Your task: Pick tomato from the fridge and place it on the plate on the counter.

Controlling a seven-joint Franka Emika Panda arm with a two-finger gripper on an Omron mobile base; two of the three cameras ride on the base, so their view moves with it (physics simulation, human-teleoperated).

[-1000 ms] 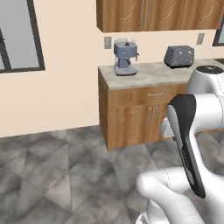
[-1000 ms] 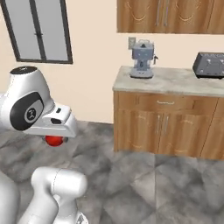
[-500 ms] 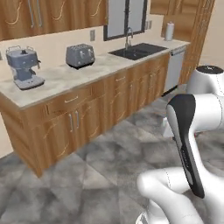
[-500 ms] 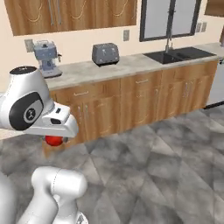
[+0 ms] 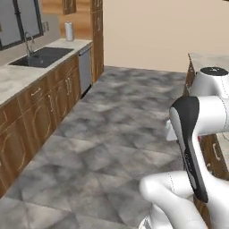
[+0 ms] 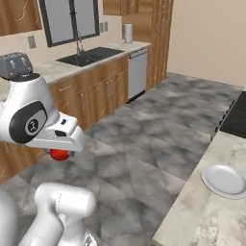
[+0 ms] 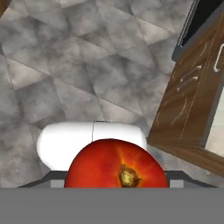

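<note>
marbled counter (image 6: pixel 202 216) at right – white plate (image 6: pixel 226 180) lying on it, near the edge

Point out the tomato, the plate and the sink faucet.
tomato (image 7: pixel 116 164): hand view, middle of its red skin.
plate (image 6: pixel 226 180): right base view, its white centre.
sink faucet (image 6: pixel 77 45): right base view, its upright stem.

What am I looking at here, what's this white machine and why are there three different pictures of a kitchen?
It's a white robot arm on a driving base in a simulated kitchen. Two pictures come from cameras behind the arm, left and right; the third looks along its hand. The gripper holds a red tomato, big in the hand view and tucked under the hand in the right view. A white plate waits on the marbled counter. Across the floor, another counter carries a sink and a toaster.
</note>
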